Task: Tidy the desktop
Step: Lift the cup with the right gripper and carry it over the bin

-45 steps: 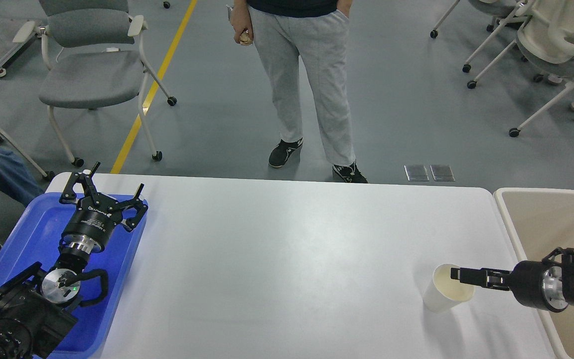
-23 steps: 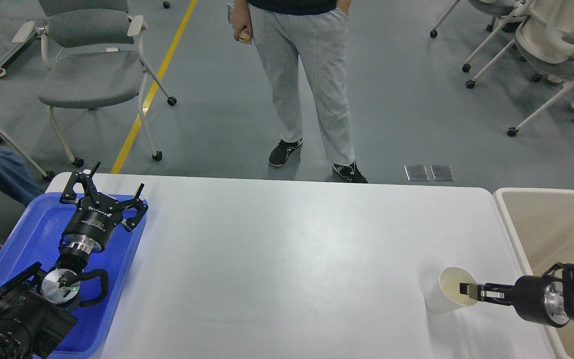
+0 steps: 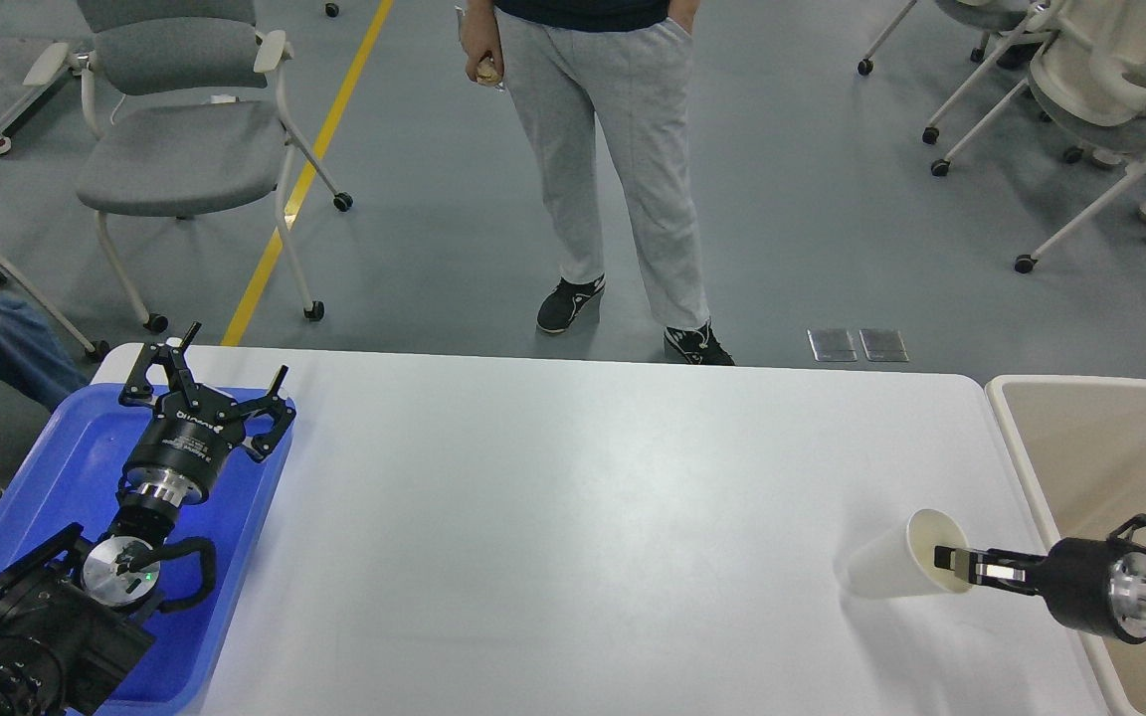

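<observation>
The desktop (image 3: 573, 517) spreads across the middle of the view, bare but for one white paper cup (image 3: 896, 569) near its right end. The cup is tilted, its mouth turned toward the beige bin (image 3: 1080, 428) that sits just past the desktop's right edge.

The right gripper (image 3: 953, 563) comes in low from the bin side, its slim fingers pinched on the cup's rim, one seemingly inside the mouth. The grip looks thin, at the lip only. The step in hand seems to be carrying the cup off to the bin. To do that well, keep the pinch firm but not crushing, since a paper rim gives easily, lift the cup clear before swinging it right, and release only once it is over the bin's hollow.

At the far left, the left gripper (image 3: 220, 383) hovers over a blue tray (image 3: 56, 447) with its fingers spread wide and nothing between them, well apart from the cup. A person (image 3: 623, 169) stands beyond the desktop's far edge.
</observation>
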Available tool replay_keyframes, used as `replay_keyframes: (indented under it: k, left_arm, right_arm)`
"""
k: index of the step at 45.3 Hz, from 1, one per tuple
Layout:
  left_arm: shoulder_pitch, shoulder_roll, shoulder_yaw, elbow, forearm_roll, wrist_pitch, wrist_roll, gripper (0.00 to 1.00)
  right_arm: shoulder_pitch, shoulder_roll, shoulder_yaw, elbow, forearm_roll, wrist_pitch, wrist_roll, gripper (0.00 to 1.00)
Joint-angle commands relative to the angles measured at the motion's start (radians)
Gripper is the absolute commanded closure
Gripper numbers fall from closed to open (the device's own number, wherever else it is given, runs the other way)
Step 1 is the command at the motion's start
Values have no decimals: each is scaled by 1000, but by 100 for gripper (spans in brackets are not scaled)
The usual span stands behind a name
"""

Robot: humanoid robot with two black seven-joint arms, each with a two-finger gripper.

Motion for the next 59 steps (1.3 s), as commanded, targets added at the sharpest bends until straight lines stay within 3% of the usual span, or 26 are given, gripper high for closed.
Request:
replay_keyframes:
  k: [1,14,26,32,45,59]
  left_arm:
    - [0,0,0,0,0,0,0,0]
    - [0,0,0,0,0,0,0,0]
    - [0,0,0,0,0,0,0,0]
    - [0,0,0,0,0,0,0,0]
    - [0,0,0,0,0,0,0,0]
    - [0,0,0,1,0,0,0,0]
  right_arm:
    - [6,-72,3,55,61,4,55,100]
    - [174,-395,14,371,241,144,78,100]
    - [415,-581,85,371,371,432,74,100]
    - [515,-633,86,364,383,509,69,100]
    - [529,-610,77,165,386,512,66,100]
    - [422,-305,43,-341,495,440,72,100]
